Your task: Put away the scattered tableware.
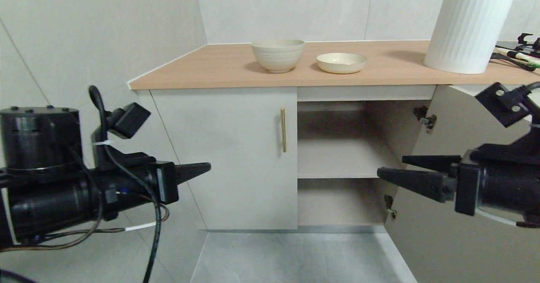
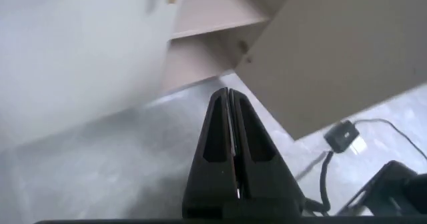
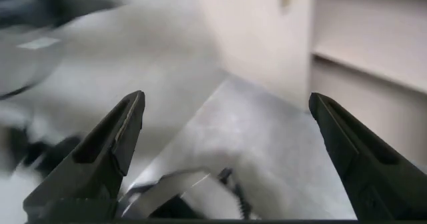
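Observation:
A ribbed cream bowl (image 1: 278,55) and a shallow cream dish (image 1: 341,62) sit side by side on the wooden countertop (image 1: 211,70). Below them the cabinet's right door (image 1: 438,215) stands swung open, showing two bare shelves (image 1: 337,158). My left gripper (image 1: 206,167) hangs low in front of the closed left door, fingers pressed together with nothing between them (image 2: 229,104). My right gripper (image 1: 390,166) hovers by the open door at shelf height, its fingers (image 3: 107,151) spread wide and empty.
A tall white ribbed container (image 1: 469,28) stands at the countertop's right, with dark tools (image 1: 517,55) behind it. The closed left door has a gold handle (image 1: 283,130). Grey tiled floor (image 1: 295,257) lies below, with a cable and plug (image 2: 343,137) on it.

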### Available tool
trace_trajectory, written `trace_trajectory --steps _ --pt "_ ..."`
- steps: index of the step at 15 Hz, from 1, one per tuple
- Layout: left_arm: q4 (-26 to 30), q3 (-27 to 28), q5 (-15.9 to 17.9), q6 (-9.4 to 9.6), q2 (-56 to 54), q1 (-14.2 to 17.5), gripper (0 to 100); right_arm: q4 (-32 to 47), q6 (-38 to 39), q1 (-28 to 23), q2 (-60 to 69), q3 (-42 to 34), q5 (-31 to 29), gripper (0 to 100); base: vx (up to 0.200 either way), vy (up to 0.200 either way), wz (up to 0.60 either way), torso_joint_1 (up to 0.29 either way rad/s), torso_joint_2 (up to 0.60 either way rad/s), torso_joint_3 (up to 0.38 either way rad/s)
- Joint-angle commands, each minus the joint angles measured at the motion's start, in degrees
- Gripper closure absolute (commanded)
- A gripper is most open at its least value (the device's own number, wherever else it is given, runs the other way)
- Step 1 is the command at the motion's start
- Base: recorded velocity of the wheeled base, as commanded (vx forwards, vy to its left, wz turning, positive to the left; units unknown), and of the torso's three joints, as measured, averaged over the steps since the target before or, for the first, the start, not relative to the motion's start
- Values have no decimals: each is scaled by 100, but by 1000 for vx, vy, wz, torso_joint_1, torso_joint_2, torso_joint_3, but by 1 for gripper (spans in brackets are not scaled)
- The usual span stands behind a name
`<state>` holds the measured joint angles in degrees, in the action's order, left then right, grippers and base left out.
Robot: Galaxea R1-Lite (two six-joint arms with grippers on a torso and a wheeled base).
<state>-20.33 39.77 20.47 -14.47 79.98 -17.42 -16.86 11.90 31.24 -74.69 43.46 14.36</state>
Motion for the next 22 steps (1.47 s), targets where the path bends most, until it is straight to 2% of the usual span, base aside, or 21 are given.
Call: trace_trajectory --steps 1,3,6,8,11,16,22 --pt "548 462 1 23 -791 213 0 209 6 -321 -705 567 -56 0 0 0 0 0 0 0" --pt "759 638 1 -21 -958 476 0 842 23 -330 -986 1244 -381 0 0 0 0 0 0 0" --pt "645 770 19 -144 -1002 670 0 992 181 -224 -1153 1446 -882 0 0 0 0 0 0 0" --pt "513 734 19 -135 -1037 670 0 1167 243 -83 -1074 1490 -1243 0 0 0 0 0 0 0" --pt "504 752 36 -117 -1125 670 0 1791 234 4 -669 1490 -1278 0 0 0 0 0 0 0" --pt "522 796 54 -100 -1108 661 0 1923 243 48 -353 1552 -1295 0 0 0 0 0 0 0" --pt "539 796 63 -91 -1072 617 0 1906 243 48 -336 1472 -1243 0 200 0 0 2 0 6"
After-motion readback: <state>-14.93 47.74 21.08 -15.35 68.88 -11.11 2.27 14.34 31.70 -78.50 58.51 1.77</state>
